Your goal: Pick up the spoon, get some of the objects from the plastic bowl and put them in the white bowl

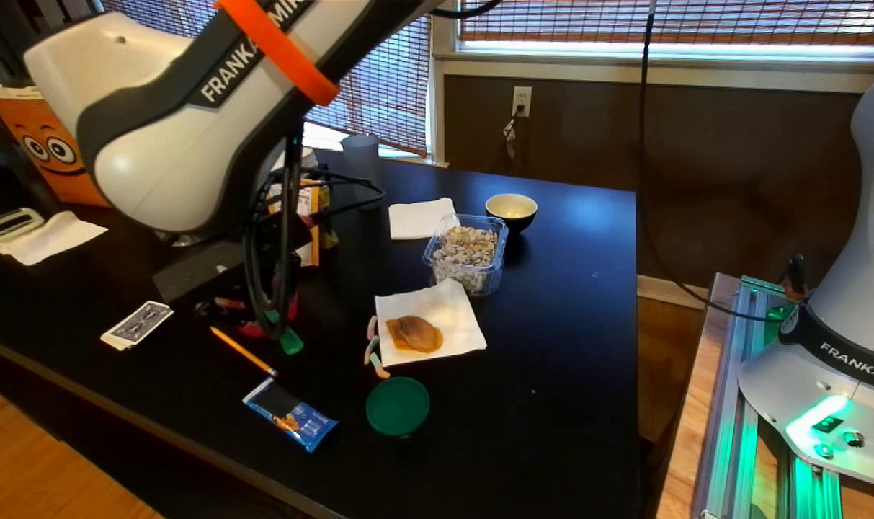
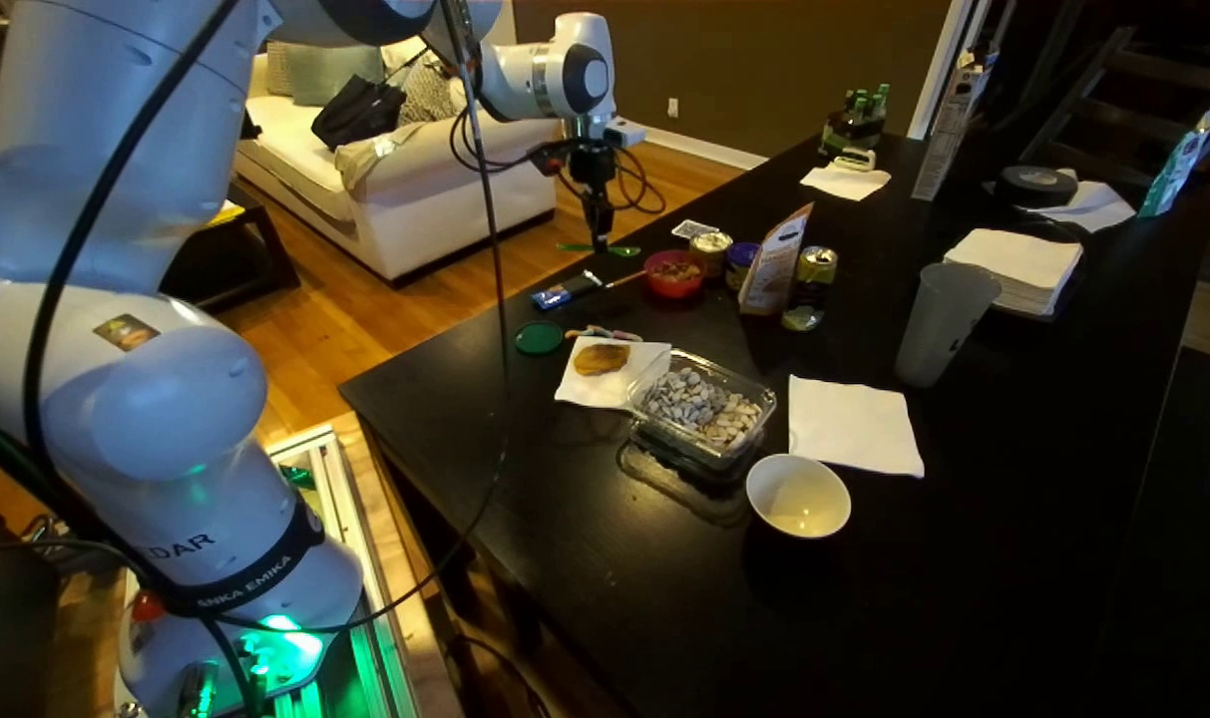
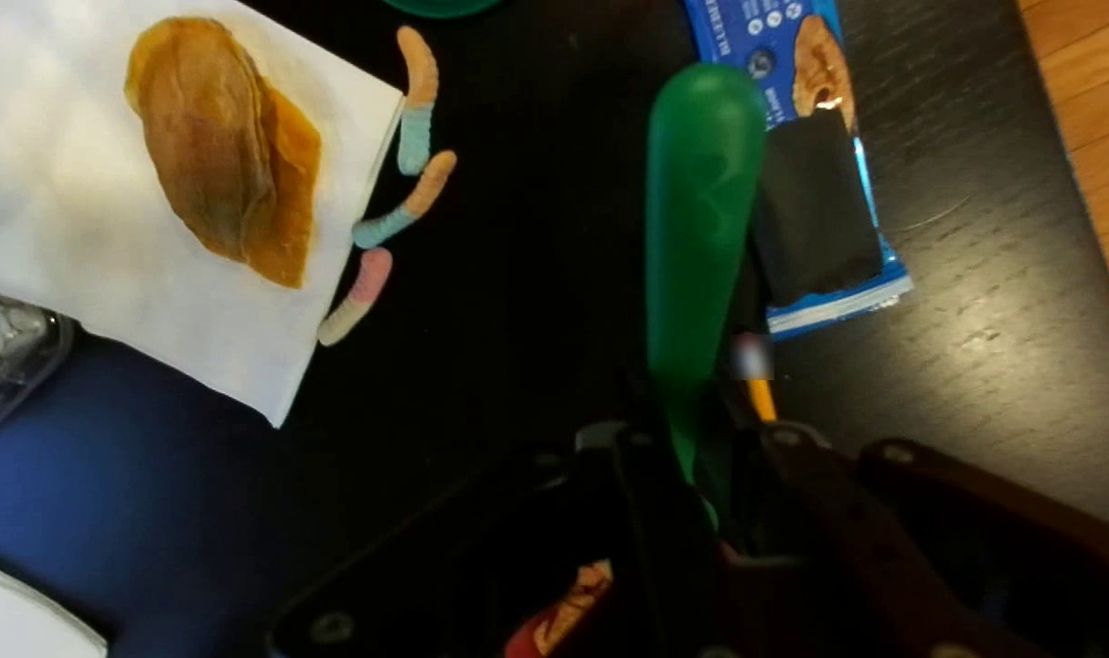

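Spoon point(image 3: 705, 201): green, up in the air over the table point(image 1: 552, 432), near the edge facing the sofa point(image 2: 425, 189); close to level in an exterior view (which end is the scoop, I cannot tell).
Tool point(image 3: 687, 402): clamped on the spoon, partway along it.
Plastic bowl point(image 2: 679, 437): clear, upright, toward the corner between the blinds point(image 1: 588, 21) and the robot's base point(image 1: 775, 389); it holds many pale pieces point(image 2: 699, 399) (too small to name).
White bowl point(image 2: 798, 489): pale inside, dark outside, upright, just beside the plastic bowl and nearer that corner.
Napkin point(image 3: 42, 183): just beside the plastic bowl on the sofa side, with brown-orange food point(image 3: 207, 137) lying on it.
Gummy worms point(image 3: 419, 87): three, along the napkin's border.
Green lid point(image 1: 398, 406): flat on the table, toward the corner between the sofa and the base.
Blue packet point(image 1: 292, 417): close to the sofa-facing edge, the pencil point(image 1: 242, 351) just beside it.
Cards point(image 1: 137, 324): farther along that edge, well apart from the base.
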`<state>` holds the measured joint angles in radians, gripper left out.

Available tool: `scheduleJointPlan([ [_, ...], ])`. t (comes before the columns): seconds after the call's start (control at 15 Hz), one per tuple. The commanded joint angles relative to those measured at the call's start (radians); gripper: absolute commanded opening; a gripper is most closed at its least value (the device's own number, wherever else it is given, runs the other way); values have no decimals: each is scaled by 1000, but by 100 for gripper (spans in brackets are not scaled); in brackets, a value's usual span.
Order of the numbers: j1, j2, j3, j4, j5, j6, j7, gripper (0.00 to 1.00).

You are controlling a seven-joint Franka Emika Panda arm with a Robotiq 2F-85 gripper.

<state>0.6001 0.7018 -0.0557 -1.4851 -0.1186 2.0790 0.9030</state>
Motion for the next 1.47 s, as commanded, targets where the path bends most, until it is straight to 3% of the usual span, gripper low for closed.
scheduleJointPlan([
  [0.0,-30,-9,34,-18,-27,6,30,16],
  [0.2,-31,-31,34,-50,-26,17,49,16],
  [0.27,-39,-33,33,-47,-15,19,60,4],
  [0.8,-173,-122,54,-164,43,75,164,4],
  [1.4,-286,-249,64,-379,142,65,301,4],
])
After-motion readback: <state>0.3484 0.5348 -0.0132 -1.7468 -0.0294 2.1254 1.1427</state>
